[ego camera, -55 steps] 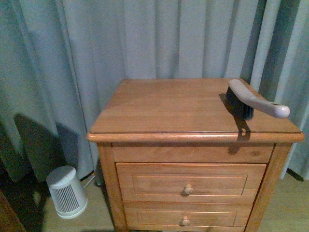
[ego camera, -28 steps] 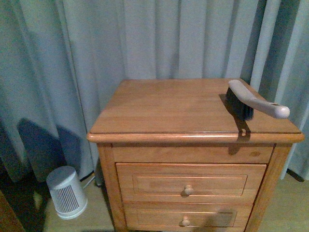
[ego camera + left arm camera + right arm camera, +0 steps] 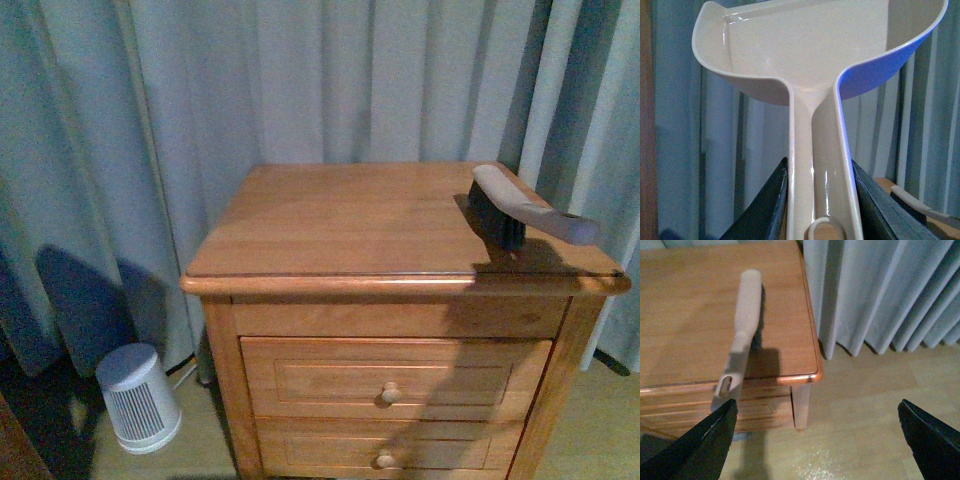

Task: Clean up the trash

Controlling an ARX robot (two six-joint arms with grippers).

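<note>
At the right edge of the desk (image 3: 330,225), toward the front, a brush (image 3: 520,205) with a pale grey back and dark bristles lies bristles down. Its handle points at the front right corner, and the handle end carries a hanging hole. A shadow covers that corner of the desk top and runs down over the right part of the desk front. The right wrist view shows the brush (image 3: 742,330) from above. In that view the right hand (image 3: 816,405) is wide open, its 2 dark fingers (image 3: 705,450) spread far apart with nothing between them. It hangs above the floor (image 3: 865,405) just off the front right corner, clear of the brush. The left wrist view shows the left hand (image 3: 819,165) closed on the handle of a pale dustpan (image 3: 805,55). Its dark fingers (image 3: 767,210) press both sides of the handle, and the empty pan stands up against the curtain (image 3: 330,80). The trash shows in none of the 3 views, so I cannot tell where it lies. The desk front has 2 drawers, each with 1 round knob (image 3: 390,392). A small white ribbed appliance (image 3: 138,398) stands on the floor beside the desk's left side.
</note>
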